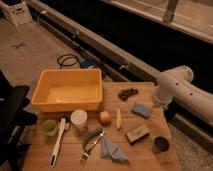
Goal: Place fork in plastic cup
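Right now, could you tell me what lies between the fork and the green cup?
Between the fork and green cup lies the white brush, in the camera view; the gripper is far to the right.

Yellow tub (70, 90), silver fork (90, 150), blue sponge (141, 109)

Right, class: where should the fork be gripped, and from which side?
Probably the fork, at its neck by the tines, from straight above, closing across its width: it lies flat, and the green vegetable and blue cloth crowd its upper handle. The gripper is in view; its arm is by the table's right edge.
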Controlling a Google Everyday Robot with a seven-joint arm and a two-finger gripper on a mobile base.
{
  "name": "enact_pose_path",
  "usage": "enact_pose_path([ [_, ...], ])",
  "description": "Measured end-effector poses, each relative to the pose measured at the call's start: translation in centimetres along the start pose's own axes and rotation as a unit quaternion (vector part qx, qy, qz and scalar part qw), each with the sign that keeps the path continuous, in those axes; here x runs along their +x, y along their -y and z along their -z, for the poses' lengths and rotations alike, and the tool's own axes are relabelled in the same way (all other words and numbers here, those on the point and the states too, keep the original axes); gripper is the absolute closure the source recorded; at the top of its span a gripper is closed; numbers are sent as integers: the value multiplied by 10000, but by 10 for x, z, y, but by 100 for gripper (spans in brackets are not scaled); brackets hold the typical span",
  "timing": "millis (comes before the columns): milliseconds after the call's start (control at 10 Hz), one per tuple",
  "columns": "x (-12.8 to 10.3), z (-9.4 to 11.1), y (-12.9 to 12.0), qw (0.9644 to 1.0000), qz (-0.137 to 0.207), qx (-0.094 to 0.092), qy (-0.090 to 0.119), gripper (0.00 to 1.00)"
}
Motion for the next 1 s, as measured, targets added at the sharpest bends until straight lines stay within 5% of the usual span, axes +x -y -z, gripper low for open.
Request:
enact_pose_path([
  [300, -78, 0, -39, 9943, 1029, -69, 261, 32],
  [400, -102, -2, -55, 9895, 1395, -122, 352, 32],
  [700, -162, -9, -107, 9672, 2445, -363, 579, 32],
  [800, -166, -10, -113, 9647, 2537, -389, 594, 32],
  [1000, -165, -9, -112, 9650, 2524, -383, 595, 32],
])
